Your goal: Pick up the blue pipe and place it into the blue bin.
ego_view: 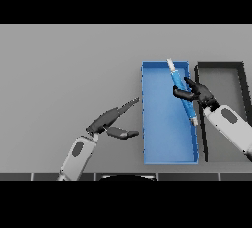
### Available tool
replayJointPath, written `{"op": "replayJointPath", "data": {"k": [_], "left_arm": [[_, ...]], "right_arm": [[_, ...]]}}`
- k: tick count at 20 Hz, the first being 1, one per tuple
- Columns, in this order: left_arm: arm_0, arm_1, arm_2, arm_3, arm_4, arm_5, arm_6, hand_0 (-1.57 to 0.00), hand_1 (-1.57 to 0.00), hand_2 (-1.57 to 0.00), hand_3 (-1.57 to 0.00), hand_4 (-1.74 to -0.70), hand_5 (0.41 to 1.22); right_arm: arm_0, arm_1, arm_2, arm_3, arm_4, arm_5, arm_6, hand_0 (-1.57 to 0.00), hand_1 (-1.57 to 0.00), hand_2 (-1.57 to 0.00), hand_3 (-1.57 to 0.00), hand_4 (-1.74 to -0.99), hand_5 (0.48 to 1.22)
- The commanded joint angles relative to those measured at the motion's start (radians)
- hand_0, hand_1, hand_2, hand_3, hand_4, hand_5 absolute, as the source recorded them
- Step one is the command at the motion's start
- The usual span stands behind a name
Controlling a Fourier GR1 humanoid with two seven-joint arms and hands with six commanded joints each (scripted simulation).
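Observation:
The blue pipe (180, 87), a slim blue rod with pale ends, lies slanted over the right side of the blue bin (162, 138). Its far end pokes past the bin's back rim. My right hand (198, 93) comes in from the right and has its fingers and thumb open at the pipe's middle. My left hand (109, 119) hovers over the grey table just left of the bin, fingers straight and pointing toward the bin's left wall, thumb spread, holding nothing.
A dark grey bin (222, 74) stands right beside the blue bin, partly covered by my right forearm. Bare grey table stretches to the left and behind both bins.

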Motion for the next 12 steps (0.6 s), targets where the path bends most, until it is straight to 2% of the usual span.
{"op": "replayJointPath", "data": {"k": [1, 6, 12], "left_arm": [[0.004, 0.000, -0.004, -0.004, -0.003, 0.001, -0.001, 0.00, 0.00, 0.00, 0.00, -0.89, 0.428], [-0.009, -0.005, 0.001, -0.006, -0.003, 0.009, 0.007, 0.00, 0.00, 0.00, 0.00, -0.89, 0.431], [0.002, -0.009, -0.009, -0.033, 0.004, 0.004, 0.024, 0.00, 0.00, 0.00, 0.00, -0.88, 0.431]], "right_arm": [[-0.008, -0.001, 0.015, 0.004, -0.005, -0.002, 0.000, -0.04, -0.04, -0.04, -0.02, -1.046, 0.759], [-0.059, -0.011, 0.099, 0.016, -0.022, -0.013, 0.000, -0.01, -0.01, -0.01, -0.01, -1.022, 0.672], [-0.071, -0.036, 0.114, 0.004, -0.043, 0.010, -0.005, -0.01, -0.01, -0.01, 0.00, -1.022, 0.649]]}}
